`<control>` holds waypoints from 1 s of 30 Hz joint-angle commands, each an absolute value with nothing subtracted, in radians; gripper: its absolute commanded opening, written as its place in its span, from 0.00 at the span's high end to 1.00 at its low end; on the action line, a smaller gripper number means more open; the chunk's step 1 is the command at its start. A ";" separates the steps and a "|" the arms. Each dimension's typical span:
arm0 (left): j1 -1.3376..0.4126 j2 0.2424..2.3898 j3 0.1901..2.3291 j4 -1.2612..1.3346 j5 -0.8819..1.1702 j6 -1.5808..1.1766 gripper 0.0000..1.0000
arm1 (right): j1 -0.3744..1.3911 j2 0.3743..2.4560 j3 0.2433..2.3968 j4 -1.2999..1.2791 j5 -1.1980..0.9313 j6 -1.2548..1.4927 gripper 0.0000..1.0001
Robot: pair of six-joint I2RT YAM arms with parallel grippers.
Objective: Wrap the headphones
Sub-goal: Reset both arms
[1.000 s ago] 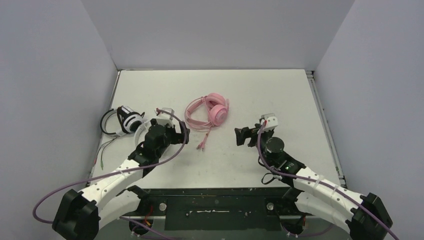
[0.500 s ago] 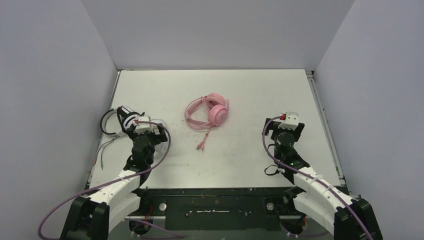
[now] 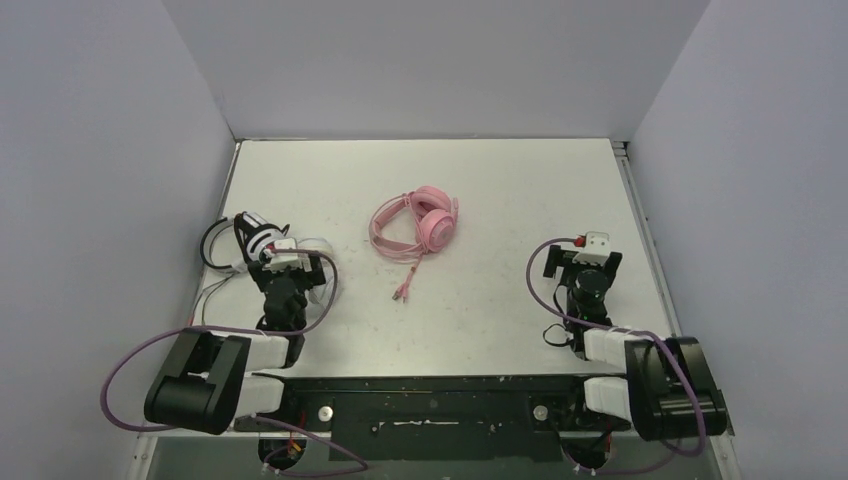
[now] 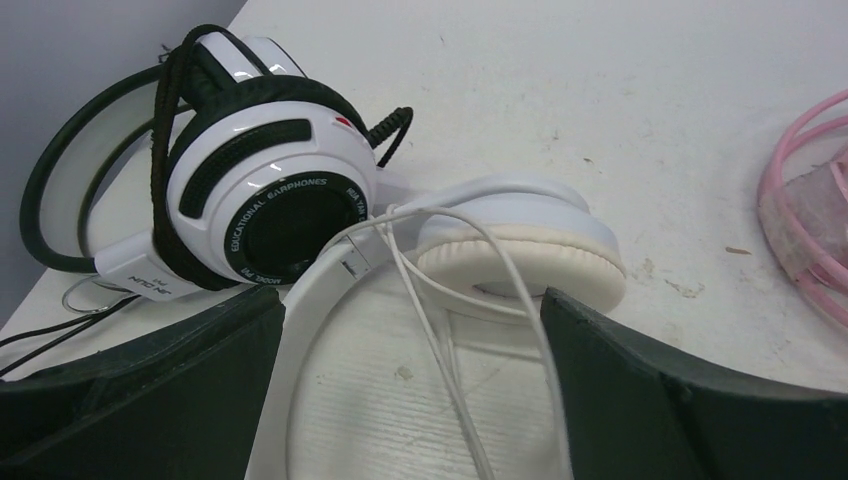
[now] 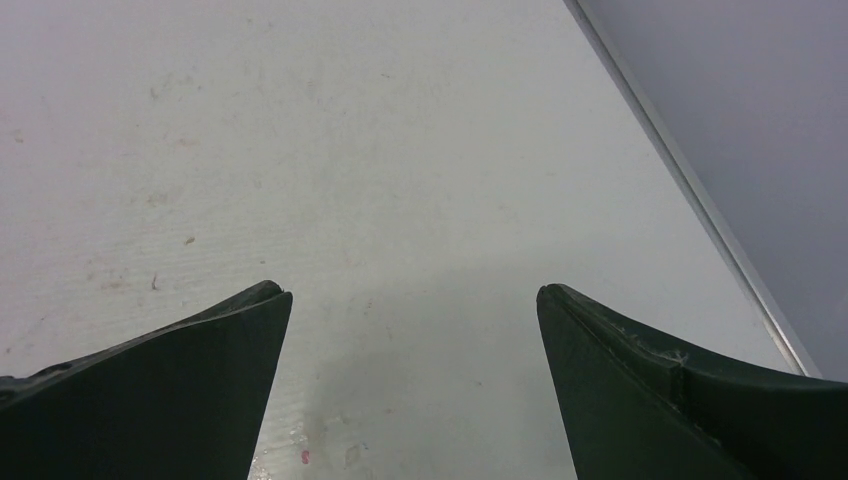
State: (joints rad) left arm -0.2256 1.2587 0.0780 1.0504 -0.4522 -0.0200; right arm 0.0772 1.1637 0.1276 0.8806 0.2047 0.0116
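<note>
Evidently neither arm is working yet. The left hand (image 4: 412,300) gapes wide and empty, aimed at the white headset (image 4: 520,245), whose loose cord trails between its fingers. That headset lies just beside the black-and-white headset (image 4: 265,190) at the tabletop's (image 3: 480,180) left edge. The right hand (image 5: 412,292), equally spread, faces bare surface. The pink headset (image 3: 420,222) lies mid-tabletop, cable looking mostly coiled.
</note>
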 commanded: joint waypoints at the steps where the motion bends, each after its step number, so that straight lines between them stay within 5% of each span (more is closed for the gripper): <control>1: -0.145 1.321 0.127 1.139 -0.355 -0.043 0.03 | 0.063 1.291 0.130 1.168 0.117 -0.016 0.00; 14: -0.055 1.615 0.125 1.455 -0.218 -0.060 0.03 | 0.056 1.597 0.167 1.358 0.151 -0.011 0.00; 21: -0.057 1.603 0.258 1.181 -0.154 -0.032 0.03 | 0.023 1.608 0.267 1.188 0.106 0.023 0.00; 30: -0.063 1.610 0.253 1.206 -0.163 -0.026 0.03 | 0.016 1.611 0.267 1.194 0.095 0.022 0.00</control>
